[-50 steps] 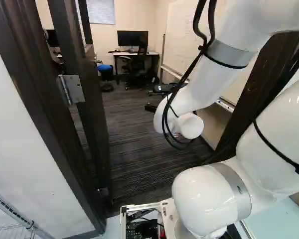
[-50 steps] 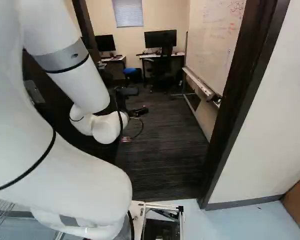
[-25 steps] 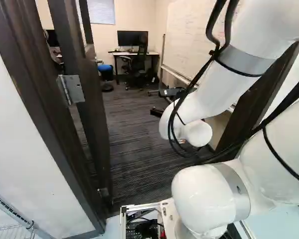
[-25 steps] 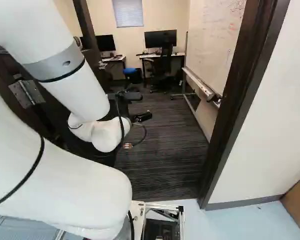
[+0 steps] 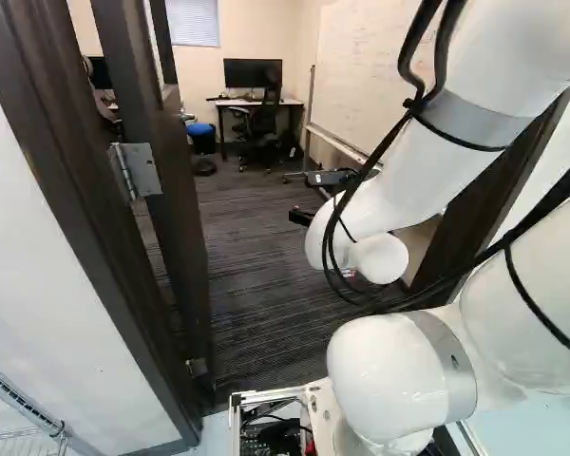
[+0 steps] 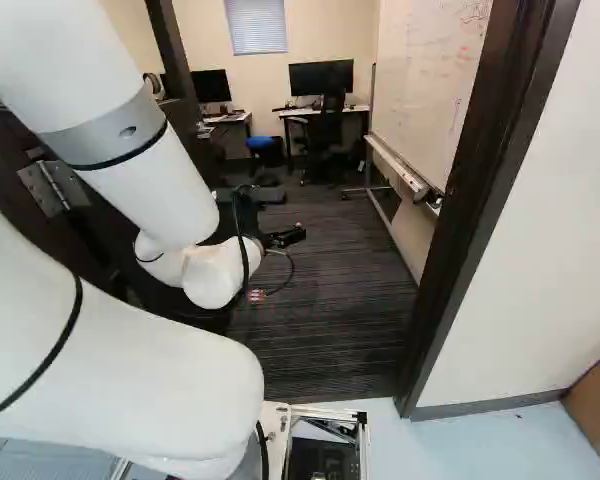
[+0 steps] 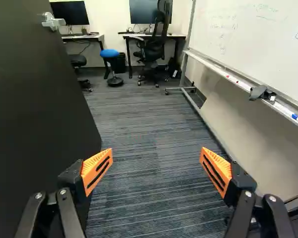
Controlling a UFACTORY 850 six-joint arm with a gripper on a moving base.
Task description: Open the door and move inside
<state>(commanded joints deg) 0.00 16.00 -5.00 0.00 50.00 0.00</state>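
"Looking at the pincer (image 6: 286,237), how does it stand?"
"Released, its fingers wide apart, with only carpet (image 7: 149,129) showing between them."
"And the door (image 7: 35,99)?"
"Open, upright on its hinges (image 5: 138,171), beside the left finger; whether they touch, I can't tell."
"Any change from a second ago?"
"The arm (image 5: 399,180) has shifted rightward in the left base view; base and door haven't moved."

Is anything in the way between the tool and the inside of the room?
Nothing visible blocks the carpet just ahead of the open tool. The open door flanks it on one side, the whiteboard on the other; the black chair stands well beyond.
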